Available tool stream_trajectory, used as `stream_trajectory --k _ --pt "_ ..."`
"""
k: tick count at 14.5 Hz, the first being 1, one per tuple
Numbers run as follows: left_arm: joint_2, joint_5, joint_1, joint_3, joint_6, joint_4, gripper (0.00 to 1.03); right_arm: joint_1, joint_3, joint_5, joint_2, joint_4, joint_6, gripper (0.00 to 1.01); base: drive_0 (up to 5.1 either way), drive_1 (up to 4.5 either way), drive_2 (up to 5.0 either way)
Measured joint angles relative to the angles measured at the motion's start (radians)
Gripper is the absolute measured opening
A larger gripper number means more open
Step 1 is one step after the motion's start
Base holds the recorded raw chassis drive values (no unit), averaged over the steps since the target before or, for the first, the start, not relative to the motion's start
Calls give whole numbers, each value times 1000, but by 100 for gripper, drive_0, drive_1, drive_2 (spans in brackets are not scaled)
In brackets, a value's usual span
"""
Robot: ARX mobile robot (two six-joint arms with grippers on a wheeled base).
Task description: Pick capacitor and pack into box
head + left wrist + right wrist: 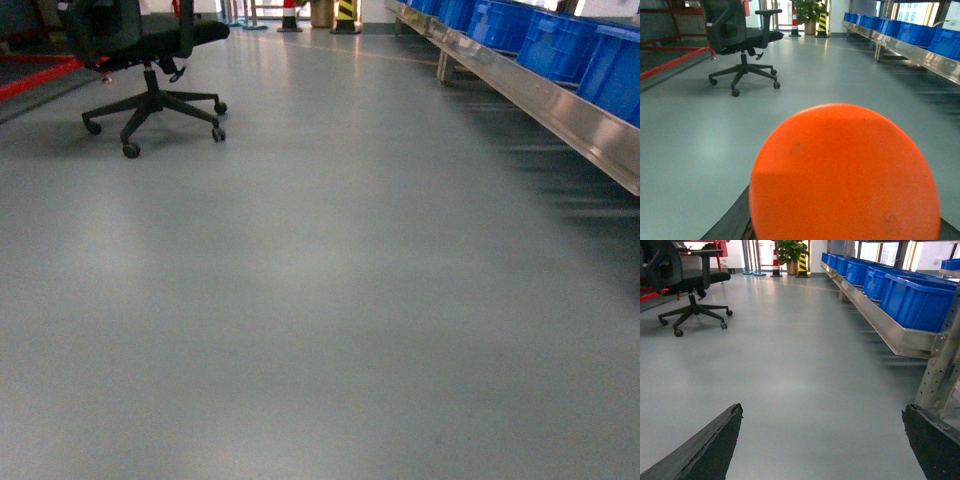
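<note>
A round, smooth orange capacitor [845, 175] fills the lower half of the left wrist view. It sits between the dark fingers [727, 225] of my left gripper [842, 232], which is shut on it; the fingertips are hidden behind it. My right gripper [822, 409] is open above bare grey floor, its two dark fingers wide apart with nothing between them. The box is out of view. Neither gripper shows in the head view.
A black office chair [150, 60] stands on the grey floor at the far left. Blue bins [560, 40] line a long steel shelf [540, 100] on the right, and its perforated upright [940, 370] is close to my right finger. A striped cone [290, 15] stands far ahead.
</note>
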Motion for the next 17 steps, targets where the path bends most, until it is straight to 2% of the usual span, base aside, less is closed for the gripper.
stream_trajectory --k 17 --pt "0 0 0 0 0 -1 44 0 0 0 0 -1 0 98 -501 244 244"
